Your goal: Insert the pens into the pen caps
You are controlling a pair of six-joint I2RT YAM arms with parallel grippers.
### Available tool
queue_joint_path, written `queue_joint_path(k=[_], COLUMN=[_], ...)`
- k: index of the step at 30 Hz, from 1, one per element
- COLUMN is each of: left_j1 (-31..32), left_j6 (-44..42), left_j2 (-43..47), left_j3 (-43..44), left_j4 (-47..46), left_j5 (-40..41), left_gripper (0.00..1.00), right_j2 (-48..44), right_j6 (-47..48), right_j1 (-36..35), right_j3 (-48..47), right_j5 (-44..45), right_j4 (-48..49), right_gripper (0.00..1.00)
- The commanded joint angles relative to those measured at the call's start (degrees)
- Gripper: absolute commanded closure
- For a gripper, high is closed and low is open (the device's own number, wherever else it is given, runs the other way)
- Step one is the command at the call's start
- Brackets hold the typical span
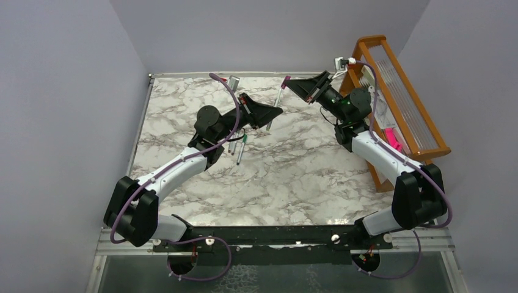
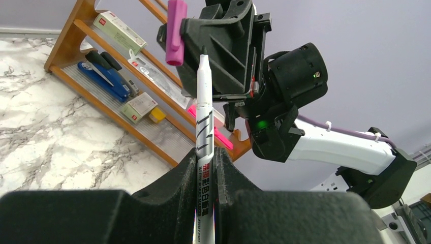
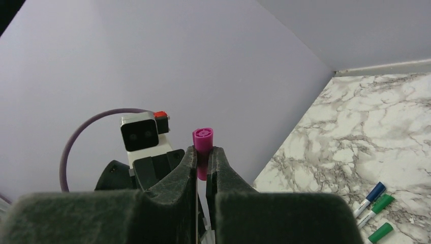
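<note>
Jaws of the left gripper [image 2: 205,161] are closed on a pen [image 2: 204,107], which stands near upright in the left wrist view with its bare tip upward. Jaws of the right gripper [image 3: 203,155] are closed on the magenta cap [image 3: 203,138], which projects past the fingertips. Pen and cap are both in the air over the far middle of the table [image 1: 293,177]. The pen tip is close beside the cap, not inside it. In the left wrist view the tip sits to the cap's right, against the right gripper's black body. Three other pens [image 3: 382,203], blue-ended and green-ended, lie together on the table just beside the left arm. A wooden rack [image 1: 400,91] stands at the right edge, carrying a blue stapler [image 2: 104,76], small boxes [image 2: 119,31] and a pink object [image 1: 391,137].
</note>
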State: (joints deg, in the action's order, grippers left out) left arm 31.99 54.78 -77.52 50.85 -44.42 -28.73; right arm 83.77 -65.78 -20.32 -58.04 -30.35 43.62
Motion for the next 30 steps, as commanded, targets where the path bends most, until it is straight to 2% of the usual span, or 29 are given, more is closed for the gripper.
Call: queue_joint_path(k=[1, 30], left_j1=[0.1, 0.1], left_j6=[0.2, 0.4], left_j2=[-0.5, -2.5], left_j3=[-0.1, 1.7], left_j4=[-2.6, -4.1], left_j5=[-0.9, -2.5], left_gripper=[1.00, 1.00], right_j2=[0.3, 1.6], right_j6=[-1.8, -2.8], right_j1=[0.8, 1.7], right_j3=[-2.0, -2.1], right_j5=[0.3, -4.9], right_j4=[4.6, 6.2], right_gripper=[0.99, 0.99])
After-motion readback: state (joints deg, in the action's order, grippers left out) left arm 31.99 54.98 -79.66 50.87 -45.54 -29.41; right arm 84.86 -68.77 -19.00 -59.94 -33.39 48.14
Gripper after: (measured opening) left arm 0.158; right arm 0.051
